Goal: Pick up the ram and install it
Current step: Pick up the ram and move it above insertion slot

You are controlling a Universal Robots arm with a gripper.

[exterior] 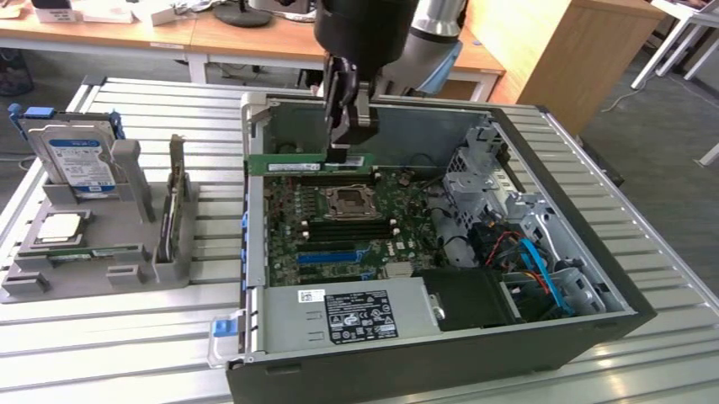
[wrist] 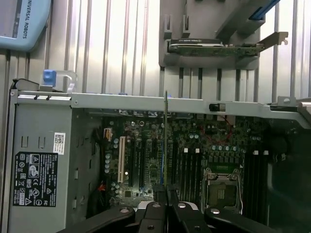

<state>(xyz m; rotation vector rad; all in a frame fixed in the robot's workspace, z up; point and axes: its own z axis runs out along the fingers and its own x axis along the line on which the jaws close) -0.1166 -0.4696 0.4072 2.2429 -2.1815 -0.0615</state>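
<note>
One pincer [exterior: 340, 153] clamped on ram [exterior: 295, 164], edge-down over motherboard [exterior: 396, 220]

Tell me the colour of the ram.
Green, with a pale label; the ram shows best in the exterior view.

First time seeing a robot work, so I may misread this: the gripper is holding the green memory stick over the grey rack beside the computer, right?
Not quite. The gripper holds the ram over the motherboard inside the open computer case, not over the grey rack; the exterior view shows it.
</note>
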